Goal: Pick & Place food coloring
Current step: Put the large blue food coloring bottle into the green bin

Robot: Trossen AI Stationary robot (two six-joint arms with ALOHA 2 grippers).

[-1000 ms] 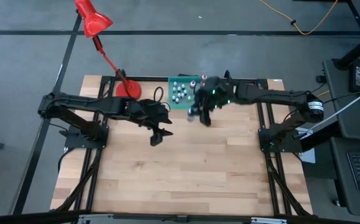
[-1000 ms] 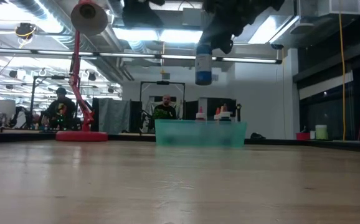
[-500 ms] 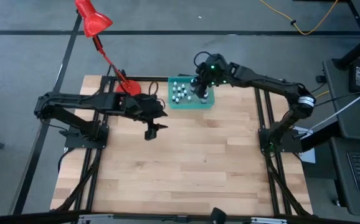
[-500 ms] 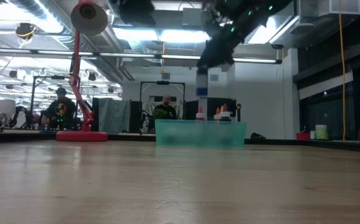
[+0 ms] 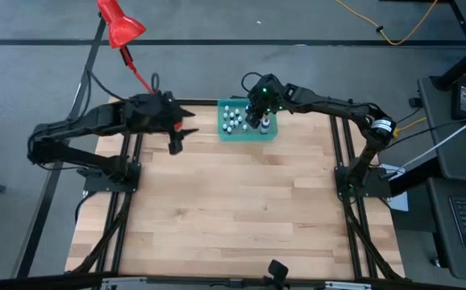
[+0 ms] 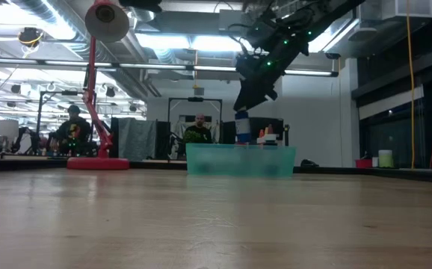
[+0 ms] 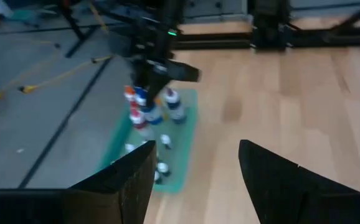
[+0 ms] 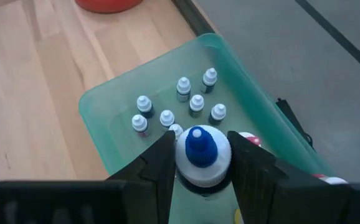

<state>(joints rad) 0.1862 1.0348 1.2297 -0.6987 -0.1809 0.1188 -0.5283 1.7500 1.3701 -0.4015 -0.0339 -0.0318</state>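
Observation:
The teal tray (image 5: 269, 133) stands at the table's far edge with several tiny white-capped food coloring bottles (image 8: 183, 87) upright in it. My right gripper (image 5: 261, 119) hovers over the tray's right part, shut on a taller bottle with a blue cap (image 8: 198, 146). In the low view this bottle (image 6: 242, 127) hangs upright, its bottom at about the height of the tray's rim (image 6: 240, 148). My left gripper (image 5: 175, 143) is to the left of the tray, raised and open (image 7: 195, 180), with nothing between its fingers. My right gripper pinches the blue-capped bottle at its white shoulder just under the cap (image 8: 198, 177), one finger (image 8: 158, 165) on each side. The fingers slant down from the table's right. The bottle stays upright over the tray; whether its bottom touches the tray floor, I cannot tell.
A red desk lamp (image 5: 120, 24) rises at the far left, its stem (image 6: 95, 97) leaning over the table's corner behind my left arm. The wooden tabletop (image 5: 233, 209) lies bare in front of the tray. People show in the room beyond the table.
My right gripper has carried the blue-capped bottle toward the far edge and down, from in front of the middle of the tray's near edge to over the tray. My left gripper has drawn back up and toward the table's far left corner.

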